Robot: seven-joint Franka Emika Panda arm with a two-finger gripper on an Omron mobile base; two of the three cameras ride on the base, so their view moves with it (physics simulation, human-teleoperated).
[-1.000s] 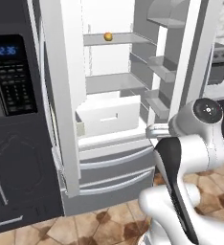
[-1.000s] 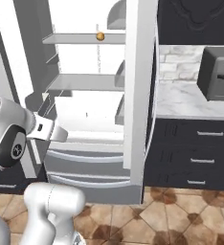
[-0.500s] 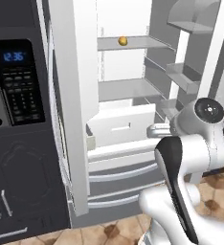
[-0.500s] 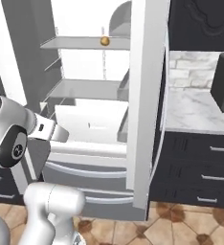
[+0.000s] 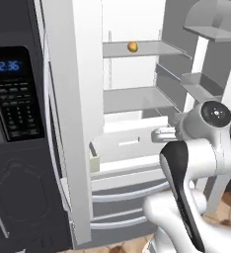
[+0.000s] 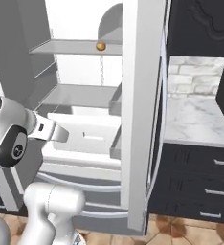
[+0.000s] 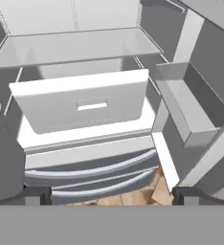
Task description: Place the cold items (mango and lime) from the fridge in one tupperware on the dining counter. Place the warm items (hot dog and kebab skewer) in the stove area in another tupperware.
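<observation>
Fridge (image 5: 132,99) open, mango (image 5: 132,47) sits on its shelf, pincer (image 7: 109,194) spread and empty, so basically nothing's packed.

Even, bright rendered light is filling the fridge (image 5: 137,99); edges are looking soft, shadows faint, no glare.
</observation>
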